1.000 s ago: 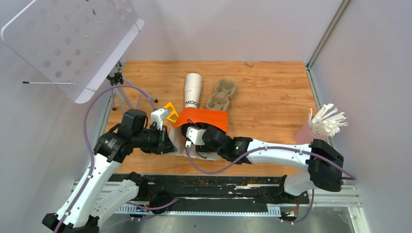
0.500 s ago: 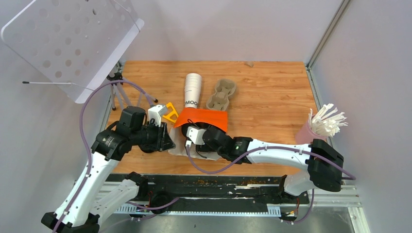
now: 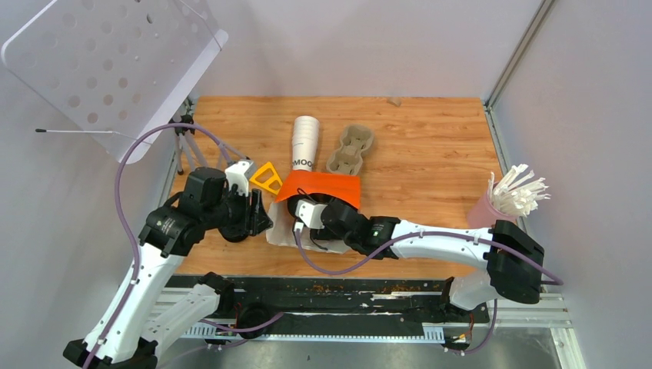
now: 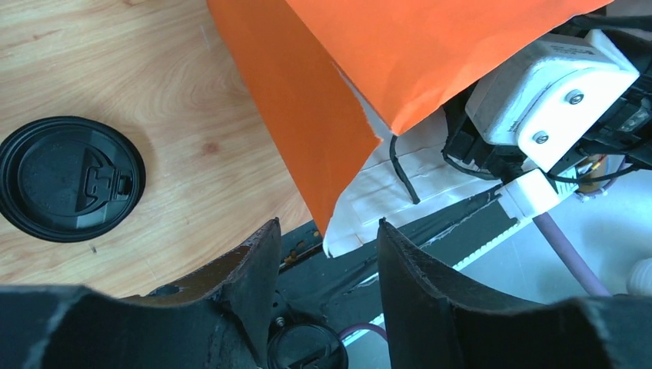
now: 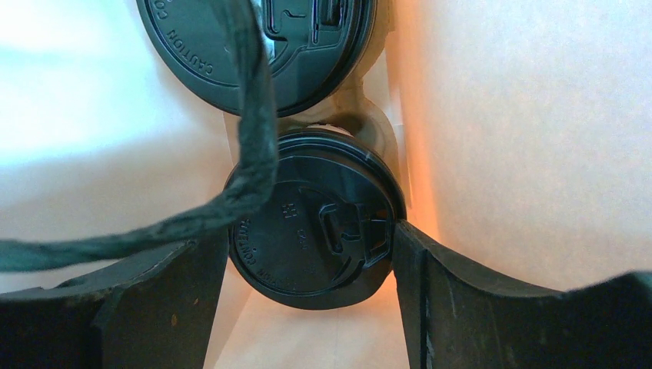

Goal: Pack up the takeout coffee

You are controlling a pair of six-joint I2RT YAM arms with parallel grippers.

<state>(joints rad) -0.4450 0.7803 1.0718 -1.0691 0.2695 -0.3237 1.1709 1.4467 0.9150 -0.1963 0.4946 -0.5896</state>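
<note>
Inside bag (image 3: 319,188), right claw (image 5: 309,244) gripped coffee (image 5: 319,207) at its lid, left claw (image 4: 327,231) stood open, empty; coffee was probably light, crushable, lid might pop, so wall below rim suited better.

- Bright, even light is falling from above onto the table (image 3: 430,146); shadows around the orange bag (image 3: 319,187) are lying short and soft.
- Below the bag, the left gripper (image 4: 327,231) is blurring dark and out of focus.
- Inside the bag, light is glowing orange through the paper and washing out white on its left side; the takeout coffee (image 5: 292,261) is showing sharp, the right gripper (image 5: 309,238) soft.
</note>
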